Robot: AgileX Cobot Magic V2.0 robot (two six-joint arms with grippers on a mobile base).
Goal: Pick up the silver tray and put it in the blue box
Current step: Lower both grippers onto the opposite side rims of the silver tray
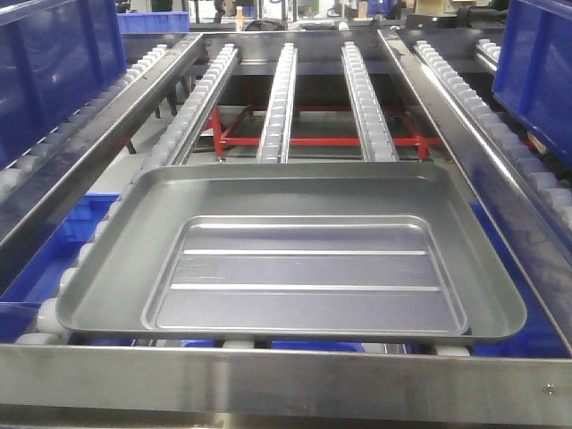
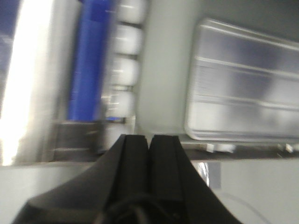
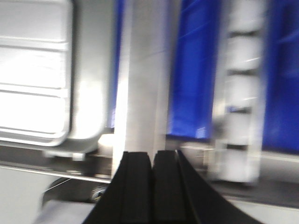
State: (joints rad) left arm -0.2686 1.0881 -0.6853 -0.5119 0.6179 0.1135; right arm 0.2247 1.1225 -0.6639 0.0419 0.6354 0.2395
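Observation:
The silver tray [image 1: 295, 255] lies flat on the roller lanes near the front rail, its ribbed centre panel facing up. It also shows blurred in the left wrist view, the silver tray [image 2: 243, 84] up and to the right, and in the right wrist view, the silver tray [image 3: 32, 70] up and to the left. A blue box [image 1: 54, 63] stands at the back left and another blue box [image 1: 536, 71] at the back right. My left gripper [image 2: 149, 136] is shut and empty, short of the tray's near edge. My right gripper [image 3: 152, 153] is shut and empty too. Neither arm shows in the front view.
A steel front rail [image 1: 286, 380] runs across below the tray. White roller lanes [image 1: 281, 98] run away from me, with a red frame [image 1: 322, 141] beneath. Blue plastic [image 1: 85, 219] shows under the rollers on both sides of the tray.

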